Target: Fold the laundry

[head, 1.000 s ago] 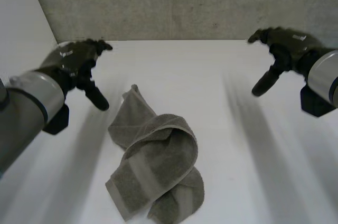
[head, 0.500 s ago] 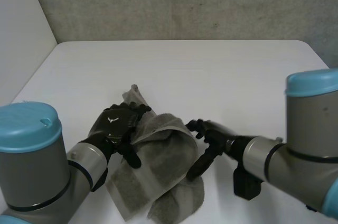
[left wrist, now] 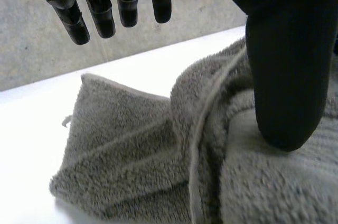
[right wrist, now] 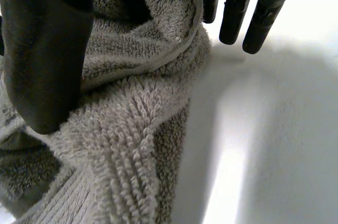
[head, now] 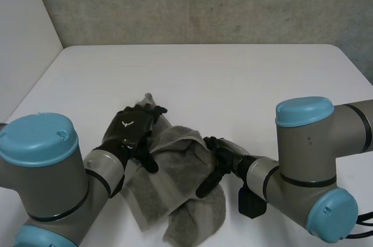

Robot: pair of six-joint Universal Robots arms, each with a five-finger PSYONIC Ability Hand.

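Towel (head: 175, 183), grey and bunched, lies on the worktop (head: 245, 84) under both hands, its long axis running from beneath the left hand back toward the robot. The left hand (head: 129, 130) is over the far corner, fingers (left wrist: 103, 15) straight and clear of the cloth, thumb pressing a fold. The right hand (head: 218, 156) is at the opposite edge, fingers (right wrist: 235, 18) straight past it, thumb resting on the roll. Neither hand has a hold.

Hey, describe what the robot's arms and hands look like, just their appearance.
The left arm and right arm are thick grey tubes, their round joints closed by light-blue caps. Each ends in a black hand with slim rod-like fingers and a broad thumb. The left hand bears a small white mark on its back; a black block sits behind the right hand.
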